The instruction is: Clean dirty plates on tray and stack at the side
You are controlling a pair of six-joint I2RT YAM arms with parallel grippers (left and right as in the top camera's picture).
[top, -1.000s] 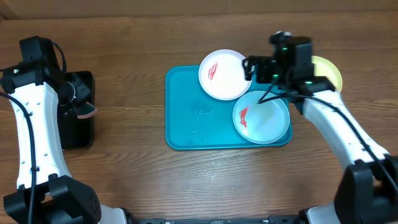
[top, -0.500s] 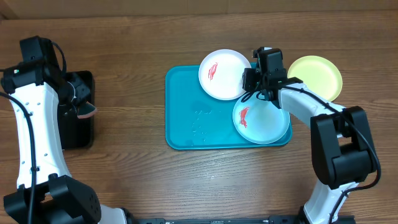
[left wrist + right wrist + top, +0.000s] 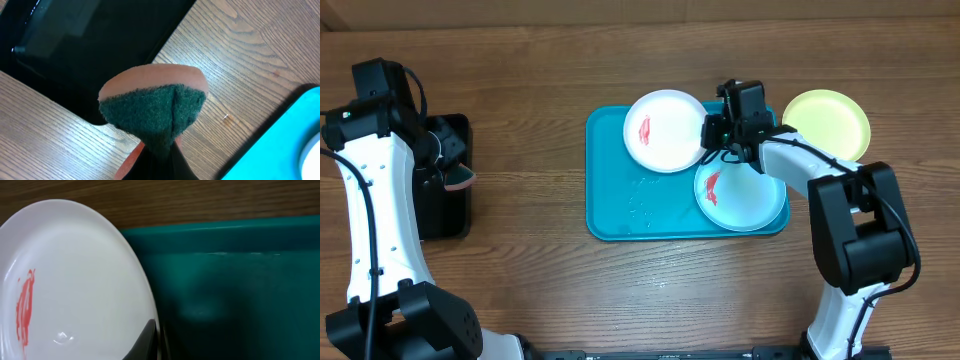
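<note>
Wood-grain table [image 3: 520, 290], bare along my near edge. Notes, working outward from there.

- Teal tray [image 3: 620, 215] sits mid-table. Its near-right corner carries the light-blue-rimmed plate [image 3: 755, 200], lying flat inside the rim, with a red smear toward its left side.
- Left side, mid-depth: the left gripper [image 3: 155, 157] is clamped on a sponge [image 3: 152, 112] with a green scouring face and an orange back. It hangs at the inner edge of the black tray [image 3: 450, 210].
- Farther out: the white plate [image 3: 665, 135] straddles the teal tray's far rim, partly over wood. The right gripper [image 3: 712, 133] is pinched together on the plate's right rim, and my right wrist view shows the fingers [image 3: 146, 341] closing on that edge. I cannot tell whether the plate is lifted or resting.
- Far right: the yellow-green-rimmed plate [image 3: 827, 122] lies on the wood, off the tray, with no smear that I can see.

My read on what the coming move turns on:
- The white plate lies to the left of the right hand.
- Its smear [image 3: 644, 128] is on the half away from the fingers, facing the left arm, and runs roughly near-to-far.
- The sponge is well apart to the left, with open tray floor between it and the plate.
- The right arm is moving the plate left and nearer, and the left arm would have to cross rightward to wipe.
</note>
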